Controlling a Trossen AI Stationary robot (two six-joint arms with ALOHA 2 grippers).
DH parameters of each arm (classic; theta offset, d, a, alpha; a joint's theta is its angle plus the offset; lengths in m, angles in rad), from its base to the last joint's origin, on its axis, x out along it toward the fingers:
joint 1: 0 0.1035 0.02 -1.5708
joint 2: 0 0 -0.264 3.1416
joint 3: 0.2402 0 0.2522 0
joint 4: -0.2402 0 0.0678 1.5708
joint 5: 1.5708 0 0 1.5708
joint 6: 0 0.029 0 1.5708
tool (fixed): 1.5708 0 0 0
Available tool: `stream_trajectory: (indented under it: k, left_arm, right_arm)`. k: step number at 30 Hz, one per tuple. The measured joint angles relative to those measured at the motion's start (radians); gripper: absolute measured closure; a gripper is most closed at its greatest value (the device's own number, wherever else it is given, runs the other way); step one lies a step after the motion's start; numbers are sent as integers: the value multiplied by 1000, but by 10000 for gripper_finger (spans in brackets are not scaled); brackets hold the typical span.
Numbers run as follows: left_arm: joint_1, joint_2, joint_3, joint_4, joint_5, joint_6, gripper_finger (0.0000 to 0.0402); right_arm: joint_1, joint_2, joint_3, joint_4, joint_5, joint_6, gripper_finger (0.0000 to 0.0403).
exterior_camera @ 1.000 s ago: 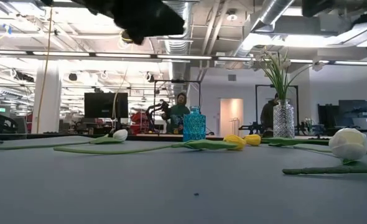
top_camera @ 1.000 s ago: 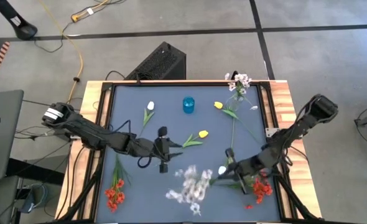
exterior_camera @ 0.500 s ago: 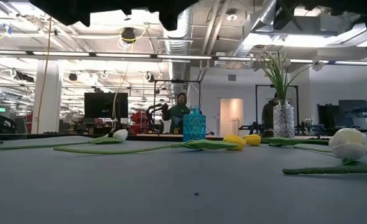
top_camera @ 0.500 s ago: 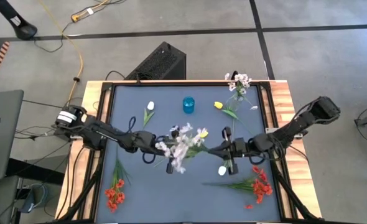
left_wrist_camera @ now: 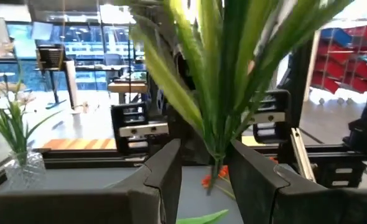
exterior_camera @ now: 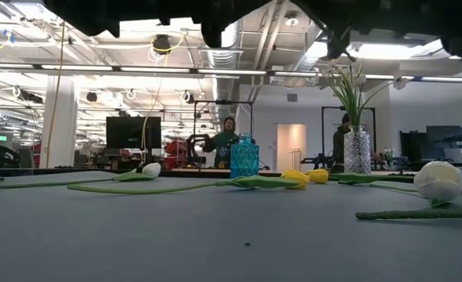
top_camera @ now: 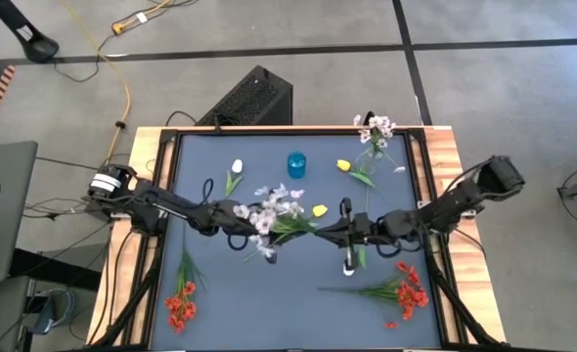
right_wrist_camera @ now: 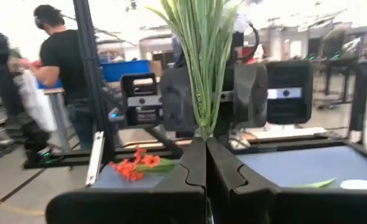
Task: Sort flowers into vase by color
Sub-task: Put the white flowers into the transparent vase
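Note:
A pale lilac-white spray (top_camera: 272,208) with long green leaves (left_wrist_camera: 202,74) hangs over the table's middle between my two grippers, which face each other. My right gripper (right_wrist_camera: 206,146), reaching in from the table's right (top_camera: 328,233), is shut on the spray's stems. My left gripper (left_wrist_camera: 205,171), coming from the left (top_camera: 261,235), is open. Its fingers stand on either side of the stem bundle's lower end; whether they touch it does not show. A blue vase (top_camera: 296,164) and a clear vase (top_camera: 375,137) holding pale flowers stand at the far side. My right gripper pinches the stem bundle's bottom end (right_wrist_camera: 202,132) between its two fingertips. The fingers come nearly level from the table's right. The spray rises from them clear of the table and leans toward my left arm, with its blossoms (top_camera: 269,203) over my left gripper.
Lying on the mat are white tulips (top_camera: 234,174) (top_camera: 348,262), yellow tulips (top_camera: 344,166) (top_camera: 319,209), and red flowers near left (top_camera: 180,303) and near right (top_camera: 406,293). A person (right_wrist_camera: 59,68) stands beyond the table.
My right gripper has carried the spray from the table's near side toward the far-left, up to my left gripper. The blossoms have swung from the near edge to above my left gripper. My left gripper has tipped up toward level and edged right.

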Motion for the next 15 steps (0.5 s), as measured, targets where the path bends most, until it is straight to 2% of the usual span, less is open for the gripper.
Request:
stream_trajectory:
  k: [5, 15]
  left_arm:
    - [-1, 0, 0, -15, 88, -1, 288]
    - [0, 0, -1, -11, 91, -11, 288]
  right_arm:
    - [-4, 51, 29, 41, 7, -40, 381]
    - [-12, 48, 32, 8, 7, -20, 381]
